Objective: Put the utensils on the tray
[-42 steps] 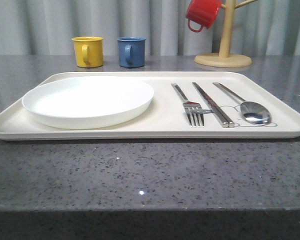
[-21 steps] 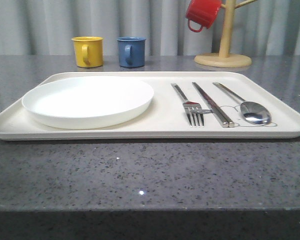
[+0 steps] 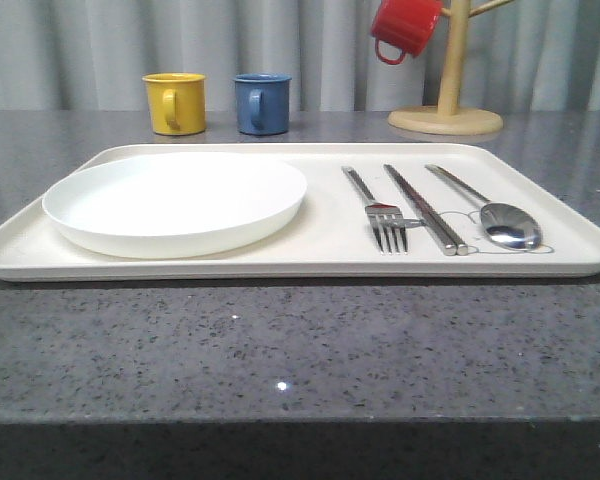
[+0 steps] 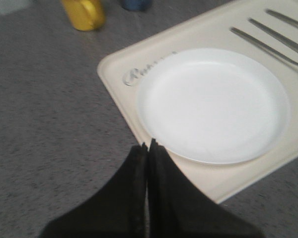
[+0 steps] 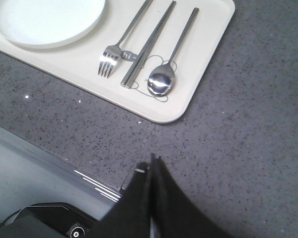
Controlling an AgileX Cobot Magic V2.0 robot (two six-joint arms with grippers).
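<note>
Cutlery laid out on the tray (image 3: 320, 235), I'm holding both arms clear

Fork (image 3: 382, 212), chopsticks (image 3: 425, 210), spoon (image 3: 492, 212): thin, stiff, slippery steel; I'd pinch mid-handle. Left gripper (image 4: 148, 147) and right gripper (image 5: 153, 159) closed, empty

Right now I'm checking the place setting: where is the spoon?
In the front view the spoon lies on the tray, on its right side, just right of the chopsticks.
</note>
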